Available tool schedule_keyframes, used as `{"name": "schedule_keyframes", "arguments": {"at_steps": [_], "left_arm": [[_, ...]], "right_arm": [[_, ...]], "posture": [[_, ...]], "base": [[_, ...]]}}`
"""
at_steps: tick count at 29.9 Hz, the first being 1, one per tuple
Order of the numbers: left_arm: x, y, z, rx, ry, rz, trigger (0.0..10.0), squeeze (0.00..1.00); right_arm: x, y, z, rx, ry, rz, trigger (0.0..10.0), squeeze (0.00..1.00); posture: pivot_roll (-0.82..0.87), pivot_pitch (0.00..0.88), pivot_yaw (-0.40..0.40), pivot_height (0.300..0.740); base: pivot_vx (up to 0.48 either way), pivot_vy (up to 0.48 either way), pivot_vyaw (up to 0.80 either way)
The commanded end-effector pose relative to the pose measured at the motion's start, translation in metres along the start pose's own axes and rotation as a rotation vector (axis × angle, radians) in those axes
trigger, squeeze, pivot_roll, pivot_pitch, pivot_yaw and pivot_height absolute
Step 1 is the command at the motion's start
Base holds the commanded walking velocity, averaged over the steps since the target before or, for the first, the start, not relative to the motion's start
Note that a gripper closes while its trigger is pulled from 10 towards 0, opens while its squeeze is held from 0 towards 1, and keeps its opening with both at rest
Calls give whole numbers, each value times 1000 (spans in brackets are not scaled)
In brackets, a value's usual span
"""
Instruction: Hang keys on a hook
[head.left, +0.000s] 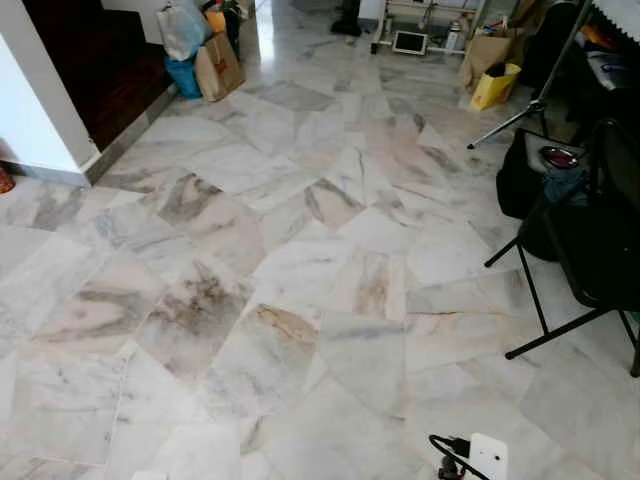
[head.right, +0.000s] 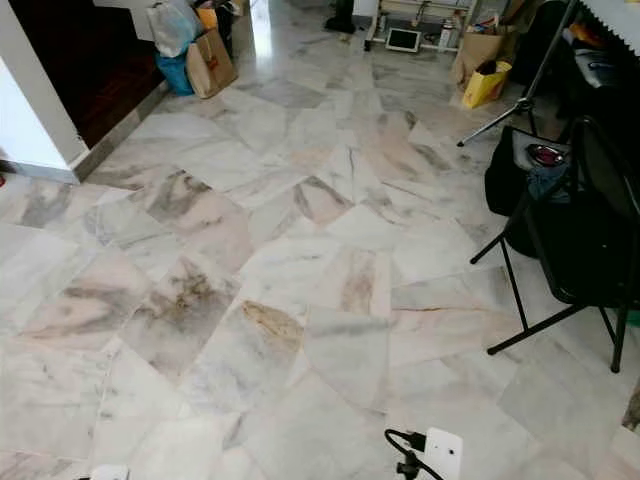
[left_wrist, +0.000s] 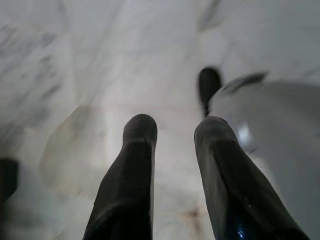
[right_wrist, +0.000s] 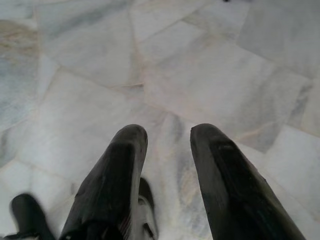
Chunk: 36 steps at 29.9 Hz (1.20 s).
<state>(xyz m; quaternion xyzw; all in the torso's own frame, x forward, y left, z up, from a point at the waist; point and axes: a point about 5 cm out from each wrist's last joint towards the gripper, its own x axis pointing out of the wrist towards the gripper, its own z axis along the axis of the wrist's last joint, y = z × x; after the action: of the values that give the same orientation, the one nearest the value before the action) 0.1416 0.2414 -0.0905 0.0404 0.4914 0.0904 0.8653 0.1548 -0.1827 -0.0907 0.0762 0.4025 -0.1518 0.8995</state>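
Marble floor (head.left: 300, 250) is stretching ahead toward bags (head.left: 205, 55) by the far wall, a black folding stand (head.left: 580, 240) sitting to the right; keys and hook are lying somewhere I cannot tell. Left gripper (left_wrist: 175, 130) and right gripper (right_wrist: 167, 140) are hanging downward over tiles, fingers spread, holding nothing

The marble floor (head.left: 300, 260) is viewed from head height by both eye views, facing forward and down; a folding chair (head.right: 570, 250) at right is shared. Each wrist view is aimed close down along its fingers at the same floor.
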Motion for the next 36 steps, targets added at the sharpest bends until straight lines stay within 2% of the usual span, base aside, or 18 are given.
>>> {"name": "schedule_keyframes", "arguments": {"at_steps": [1, 8, 20, 26, 32, 36], "left_arm": [[0, -3, -2, -14, 4, -21, 10000, 0], [1, -19, 4, -4, -8, -60, 10000, 0], [1, -54, 9, -13, -20, -91, 10000, 0], [1, -48, 6, 11, -6, -94, 10000, 0], [1, -28, -3, 161, 28, -87, 10000, 0], [0, -22, -4, 172, 39, -72, 10000, 0]], "right_arm": [[-1, -1, -1, -14, 2, -3, 10000, 0], [0, 0, -1, -11, 11, -8, 10000, 0], [1, -4, 0, -48, 28, 13, 10000, 0], [1, -6, -1, -60, 31, 23, 10000, 0], [-1, -5, -6, -72, 46, 38, 10000, 0], [-1, -2, -6, -79, 40, 44, 10000, 0]], "posture": [[-68, 102, -55, 740], [-71, 85, -51, 740], [-28, 42, -72, 740], [-18, 39, -81, 740], [-30, 30, -68, 740], [-48, 33, -51, 740]], "base": [[0, 0, 0], [0, 0, -136], [0, 0, -790], [0, 0, -788], [0, -79, -788], [0, -358, -786]]}}
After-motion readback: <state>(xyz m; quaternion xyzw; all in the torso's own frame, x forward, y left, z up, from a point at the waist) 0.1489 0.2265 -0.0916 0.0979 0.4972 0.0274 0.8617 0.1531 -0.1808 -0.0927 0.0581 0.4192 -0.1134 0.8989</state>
